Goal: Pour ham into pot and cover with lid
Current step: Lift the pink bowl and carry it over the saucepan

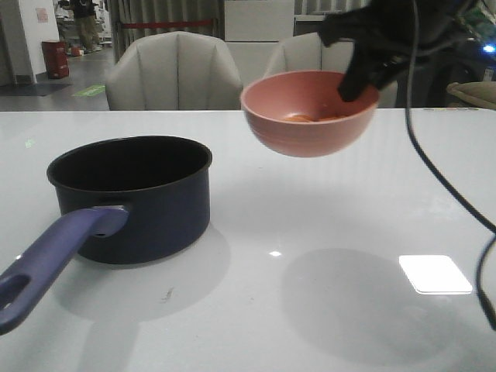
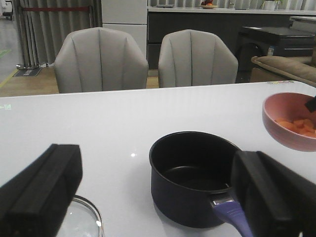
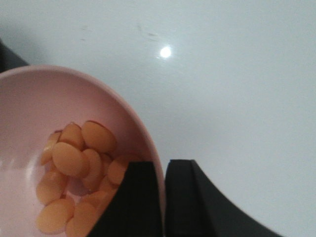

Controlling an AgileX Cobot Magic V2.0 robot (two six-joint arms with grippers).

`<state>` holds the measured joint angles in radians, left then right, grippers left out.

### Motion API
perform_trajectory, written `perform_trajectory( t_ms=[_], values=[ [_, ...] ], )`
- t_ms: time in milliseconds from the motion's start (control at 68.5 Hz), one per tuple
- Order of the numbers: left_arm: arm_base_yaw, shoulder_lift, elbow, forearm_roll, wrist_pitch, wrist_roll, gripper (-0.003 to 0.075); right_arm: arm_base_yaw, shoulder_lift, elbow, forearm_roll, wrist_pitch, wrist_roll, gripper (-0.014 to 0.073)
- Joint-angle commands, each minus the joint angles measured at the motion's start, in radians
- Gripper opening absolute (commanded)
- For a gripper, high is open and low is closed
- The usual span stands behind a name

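The right gripper (image 3: 164, 197) is holding the pink bowl (image 1: 310, 112) in the air above the white table (image 1: 325, 232), its jaws pinching the bowl's rim, one inside and one outside the wall. The bowl is hanging clear of the table, casting a round shadow on the surface below, and sitting roughly level. The ham (image 3: 79, 173) is lying in a small heap of orange slices at the bottom of the bowl; in the front view only a sliver of it is showing over the rim.

The pot (image 1: 136, 198) is standing upright on the table, off to the left of the bowl and well apart from it, its purple handle (image 1: 54, 263) pointing toward the robot. The pot's inside is showing dark and bare in the left wrist view.

The left gripper (image 2: 163, 197) is hovering on the near side of the pot, jaws spread wide with nothing between them but the view of the pot beyond. The lid (image 2: 84, 219) is lying flat on the table beside the pot; only part of its glass and metal rim is peeking out by one jaw.

Two grey chairs (image 2: 101, 59) are standing behind the table.
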<state>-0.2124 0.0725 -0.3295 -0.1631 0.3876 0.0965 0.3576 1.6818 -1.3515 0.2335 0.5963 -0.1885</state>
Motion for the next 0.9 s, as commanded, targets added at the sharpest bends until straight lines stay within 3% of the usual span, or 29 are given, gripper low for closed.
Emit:
perform_trajectory(
  t_ms=[0,190,321,452,671,890],
  values=[
    [-0.009,0.008,-0.025,-0.012,-0.073,-0.002,0.0657,0.069,0.006,-0.131,-0.041,0.02,0.01,0.014],
    [-0.009,0.008,-0.025,-0.012,-0.073,-0.002,0.0657,0.188,0.084,-0.252,-0.195,-0.016,0.179,0.0139],
    [-0.009,0.008,-0.025,-0.012,-0.073,-0.002,0.0657,0.232,0.087,-0.232,-0.346,-0.202,0.343,0.0139],
    [-0.009,0.008,-0.025,-0.012,-0.073,-0.002,0.0657,0.249,0.081,-0.174,-0.451,-0.415,0.425,0.0139],
    [-0.009,0.008,-0.025,-0.012,-0.073,-0.002,0.0657,0.25,0.08,-0.012,-0.457,-0.783,0.414,0.0139],
    [-0.009,0.008,-0.025,-0.012,-0.073,-0.002,0.0657,0.25,0.094,0.139,-0.405,-1.236,0.263,0.0138]
  ],
)
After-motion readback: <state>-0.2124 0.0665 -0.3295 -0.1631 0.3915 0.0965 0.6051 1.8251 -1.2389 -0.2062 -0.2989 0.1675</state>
